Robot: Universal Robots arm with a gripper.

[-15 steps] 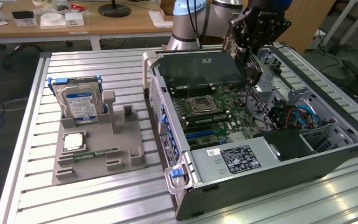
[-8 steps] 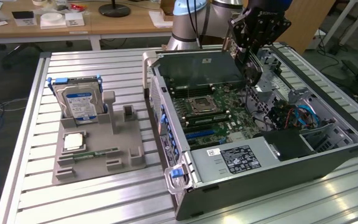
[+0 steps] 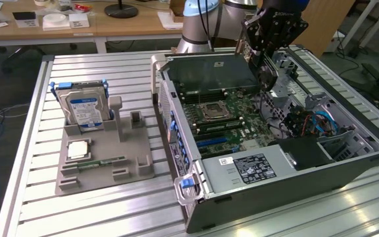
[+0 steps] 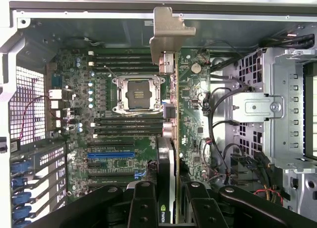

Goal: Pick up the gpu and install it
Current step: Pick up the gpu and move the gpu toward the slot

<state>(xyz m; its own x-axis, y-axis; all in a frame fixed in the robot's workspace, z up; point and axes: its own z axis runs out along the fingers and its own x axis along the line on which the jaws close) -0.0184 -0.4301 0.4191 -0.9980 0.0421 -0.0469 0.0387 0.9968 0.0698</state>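
Three spare parts are sitting in a gray holder (image 3: pixel 133 148) on the slatted metal worktop (image 3: pixel 77 217), at the exterior view's left. A hard drive (image 3: pixel 84 109) with a blue-white label is standing upright at the back. A square processor chip (image 3: pixel 77 148) is lying flat in front of it, and a narrow green memory stick (image 3: pixel 102 162) is lying just beside that chip.

Moving rightward, a computer case (image 3: pixel 288 185) is lying on its side with the panel off. Its green motherboard (image 3: pixel 232 123) is facing up, with the processor socket (image 3: pixel 214 110) showing near the middle.

Further right, the tool (image 3: pixel 263 57) is hanging over the far part of the case opening and pinching the gpu (image 3: pixel 266 75). The card is hanging edge-down, its lower edge reaching into the case.

Seen from the wrist, black fingers (image 4: pixel 143 205) are pressing on both faces of the card. It is running edge-on just beside the socket, with its silver bracket (image 4: pixel 167 32) pointing toward the case wall. Whether the card is touching the board, I cannot tell.
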